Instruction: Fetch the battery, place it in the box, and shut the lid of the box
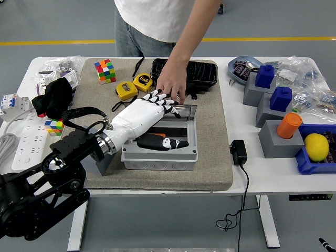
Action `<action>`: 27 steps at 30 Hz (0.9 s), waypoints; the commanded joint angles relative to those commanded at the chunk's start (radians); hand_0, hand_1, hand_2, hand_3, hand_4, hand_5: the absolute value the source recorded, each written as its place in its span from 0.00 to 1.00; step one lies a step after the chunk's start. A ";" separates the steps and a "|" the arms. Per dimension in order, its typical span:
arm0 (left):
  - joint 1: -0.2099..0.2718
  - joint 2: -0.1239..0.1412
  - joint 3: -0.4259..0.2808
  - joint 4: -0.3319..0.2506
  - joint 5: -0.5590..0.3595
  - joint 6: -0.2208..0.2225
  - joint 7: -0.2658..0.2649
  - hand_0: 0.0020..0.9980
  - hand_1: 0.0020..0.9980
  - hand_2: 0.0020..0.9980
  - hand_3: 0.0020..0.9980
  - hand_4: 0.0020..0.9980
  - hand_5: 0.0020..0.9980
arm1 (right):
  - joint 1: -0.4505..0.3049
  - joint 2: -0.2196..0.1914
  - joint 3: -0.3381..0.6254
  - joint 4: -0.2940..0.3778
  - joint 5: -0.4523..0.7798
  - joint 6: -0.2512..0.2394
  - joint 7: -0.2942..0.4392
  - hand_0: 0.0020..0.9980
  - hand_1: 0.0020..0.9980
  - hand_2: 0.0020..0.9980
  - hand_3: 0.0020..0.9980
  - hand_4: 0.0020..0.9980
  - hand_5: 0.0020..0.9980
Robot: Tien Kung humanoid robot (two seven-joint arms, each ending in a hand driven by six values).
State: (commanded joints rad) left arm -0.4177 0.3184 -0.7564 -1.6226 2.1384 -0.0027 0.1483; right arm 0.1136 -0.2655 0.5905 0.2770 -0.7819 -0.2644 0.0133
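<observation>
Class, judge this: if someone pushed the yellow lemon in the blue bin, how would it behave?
The lemon looks rounded, so it would probably roll. The blue bin walls would likely stop it. Its skin seems smooth, perhaps slightly slippery.

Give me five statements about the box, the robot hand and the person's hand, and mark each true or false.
1. The left robot hand is over the grey box, fingers on its clear lid. True.
2. The lid is fully shut flat on the box. False: it is still partly raised, hinged at the far edge.
3. A person's hand reaches down at the far edge of the box. True.
4. The Rubik's cube lies inside the box. False: it sits on the mat at the far left.
5. The lemon rests in the blue tray at the right. True.
</observation>
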 joint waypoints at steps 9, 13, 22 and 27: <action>0.037 0.004 0.020 -0.027 -0.004 0.027 -0.018 1.00 1.00 0.84 0.72 1.00 1.00 | -0.004 -0.001 -0.006 -0.001 0.003 -0.001 0.001 0.81 0.78 0.75 0.77 1.00 1.00; 0.039 0.004 0.012 -0.058 -0.002 0.020 -0.012 1.00 1.00 0.84 0.71 1.00 1.00 | -0.004 -0.001 -0.005 0.000 0.001 0.000 0.002 0.81 0.78 0.75 0.77 1.00 1.00; 0.054 0.015 0.070 -0.069 -0.029 0.004 -0.012 1.00 0.99 0.84 0.71 1.00 1.00 | -0.006 -0.002 -0.003 -0.001 -0.001 0.000 0.002 0.81 0.78 0.75 0.77 1.00 1.00; 0.051 0.021 0.087 -0.094 -0.032 0.023 -0.026 1.00 0.98 0.82 0.71 1.00 1.00 | -0.005 -0.002 -0.001 -0.001 -0.003 0.000 0.002 0.81 0.78 0.75 0.77 1.00 1.00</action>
State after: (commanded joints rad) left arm -0.3665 0.3392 -0.6692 -1.7168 2.1068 0.0200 0.1222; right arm 0.1091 -0.2671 0.5896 0.2762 -0.7845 -0.2642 0.0149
